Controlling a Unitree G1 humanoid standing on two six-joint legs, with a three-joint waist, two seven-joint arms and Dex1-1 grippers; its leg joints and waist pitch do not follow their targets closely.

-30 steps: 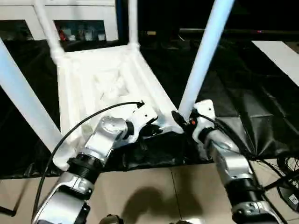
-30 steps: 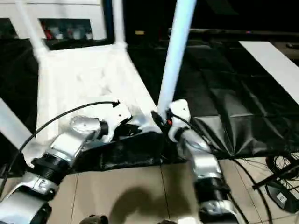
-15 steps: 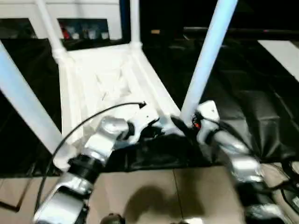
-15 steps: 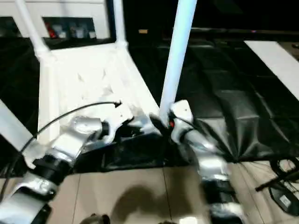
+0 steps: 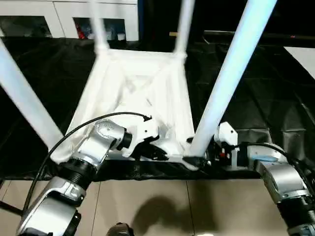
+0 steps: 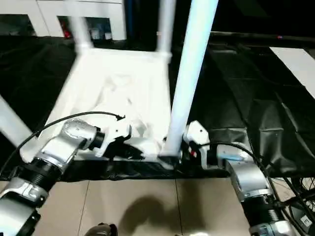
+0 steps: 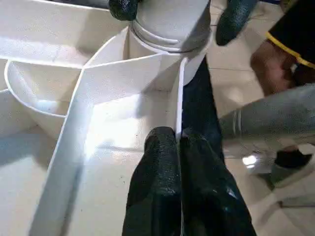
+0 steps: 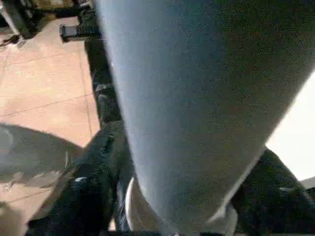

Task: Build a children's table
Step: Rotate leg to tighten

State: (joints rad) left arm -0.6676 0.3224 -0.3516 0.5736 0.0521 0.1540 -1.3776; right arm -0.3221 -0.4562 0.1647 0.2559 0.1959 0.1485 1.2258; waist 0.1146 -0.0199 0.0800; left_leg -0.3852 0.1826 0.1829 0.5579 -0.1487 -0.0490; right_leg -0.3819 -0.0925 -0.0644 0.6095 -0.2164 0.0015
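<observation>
**A:** While I've got both grippers down at the near corner — what do you need?

**B:** Grip state first.

**A:** My left gripper [image 7: 179, 142] has its two fingers pressed together on the thin rib [image 7: 179, 98] of the table top's underside; the rib edge runs into the seam between them. My right gripper [image 7: 178, 12] straddles the base of the near right leg [image 5: 231, 73], one black fingertip [image 7: 232, 17] on each side of the tube just above the corner socket [image 7: 162, 54]. It's still closing on the leg, not clamped yet.

**B:** Why that split?

**A:** My read: left turns the top on the black sheet [image 5: 275, 108], right steers the leg into the socket. Holding low at the collar gives control where the fit happens.

**B:** Where's the table, and how's it oriented?

**A:** White table top [image 5: 142, 93] lies upside down on the sheet, ribbed side up, long axis running away from me. Four legs stand out of the corners, pointing up. The near right leg's long axis is near upright, leaning a bit to my right. Near left leg [image 5: 24, 103] leans outward to my left. Two far legs [image 5: 184, 24] rise at the far corners.

**B:** Seated?

**A:** Can't tell from here.
</observation>
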